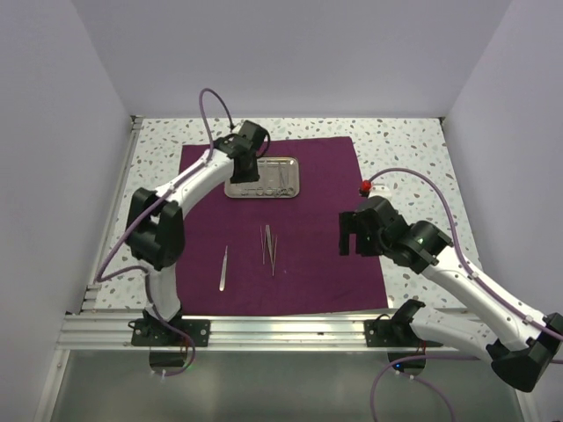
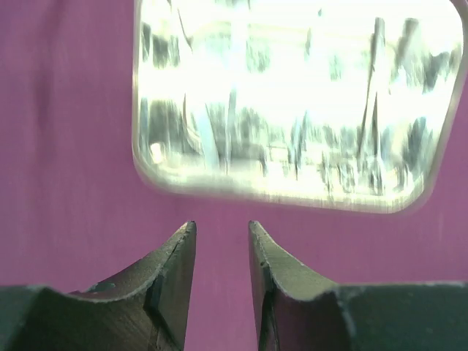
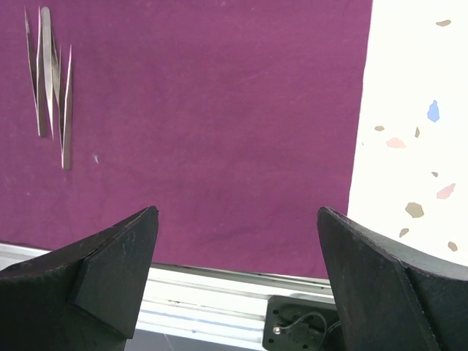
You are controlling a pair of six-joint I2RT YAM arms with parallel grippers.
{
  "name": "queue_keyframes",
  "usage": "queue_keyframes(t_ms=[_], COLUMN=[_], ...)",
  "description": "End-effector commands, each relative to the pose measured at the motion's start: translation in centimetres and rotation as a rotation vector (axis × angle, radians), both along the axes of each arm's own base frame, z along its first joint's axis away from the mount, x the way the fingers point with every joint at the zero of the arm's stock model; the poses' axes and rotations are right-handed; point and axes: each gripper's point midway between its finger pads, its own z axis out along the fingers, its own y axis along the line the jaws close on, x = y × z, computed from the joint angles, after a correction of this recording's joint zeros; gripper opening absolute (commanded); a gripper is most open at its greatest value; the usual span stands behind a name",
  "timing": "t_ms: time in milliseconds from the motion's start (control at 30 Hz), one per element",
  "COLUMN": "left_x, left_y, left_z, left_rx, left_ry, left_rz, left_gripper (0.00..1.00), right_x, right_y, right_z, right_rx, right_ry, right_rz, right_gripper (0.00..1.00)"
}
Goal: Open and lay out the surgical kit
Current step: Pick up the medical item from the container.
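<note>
The dark purple cloth (image 1: 317, 255) of the surgical kit lies spread flat on the table. A shiny steel tray (image 1: 264, 178) sits on its far part, and something thin and dark shows in the tray's right half. One silver scalpel (image 1: 223, 268) lies alone on the near left of the cloth. A small cluster of thin tweezers (image 1: 268, 246) lies beside it and appears again as tweezers (image 3: 51, 80). My left gripper (image 1: 248, 167) hangs at the tray's left part. Its fingers (image 2: 175, 263) are narrowly open over bare cloth, just off the tray (image 2: 292, 102). My right gripper (image 1: 352, 233) stands wide open above the cloth's right side, holding nothing.
The speckled white table (image 1: 413, 149) shows around the cloth, with white walls on three sides. An aluminium rail (image 1: 281, 330) runs along the near edge, seen also as the rail (image 3: 219, 300) under my right gripper (image 3: 238, 216). A purple cable with a red connector (image 1: 364, 187) lies right of the cloth.
</note>
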Motion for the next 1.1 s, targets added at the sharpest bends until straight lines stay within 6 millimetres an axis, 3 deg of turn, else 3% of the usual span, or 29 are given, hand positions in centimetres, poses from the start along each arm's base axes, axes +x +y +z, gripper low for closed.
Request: queue_keyframes(t_ms=[0, 67, 100, 133, 167, 200, 367, 533, 733, 1067], left_x=[6.1, 7.8, 8.7, 9.9, 10.5, 11.5, 14.3, 16.1, 16.6, 15.5], left_y=[0.7, 1.2, 1.9, 2.0, 2.2, 2.8, 3.9, 4.4, 4.3, 4.8], left_z=[1.0, 0.5, -1.1, -0.6, -2.1, -1.9, -4.8, -6.0, -7.9, -10.8], left_rx=[0.017, 0.021, 0.031, 0.021, 0.031, 0.02, -0.015, -0.045, -0.067, -0.058], left_ry=[-0.083, -0.083, -0.056, -0.078, -0.055, -0.069, -0.055, -0.068, -0.042, 0.008], left_rz=[-0.015, -0.006, 0.012, 0.021, 0.028, 0.043, 0.063, 0.067, 0.062, 0.085], left_gripper=[0.38, 0.38, 0.38, 0.38, 0.38, 0.38, 0.38, 0.38, 0.38, 0.34], right_x=[0.6, 0.4, 0.3, 0.1, 0.1, 0.0, -0.1, 0.2, 1.1, 2.0], right_y=[-0.7, -1.3, -1.5, -1.8, -2.0, -2.5, -3.0, -3.0, -2.5, -1.7], right_z=[2.2, 2.3, 2.3, 2.4, 2.5, 2.6, 2.7, 2.4, 2.2, 2.1], right_rx=[0.0, -0.015, -0.021, -0.027, -0.031, -0.047, -0.071, -0.098, -0.125, -0.141], right_ry=[-0.055, -0.053, -0.052, -0.049, -0.05, -0.052, -0.04, -0.02, -0.004, 0.006], right_rz=[-0.04, -0.062, -0.066, -0.076, -0.085, -0.095, -0.127, -0.141, -0.143, -0.138], right_gripper=[0.93, 0.94, 0.94, 0.94, 0.94, 0.94, 0.94, 0.94, 0.94, 0.94])
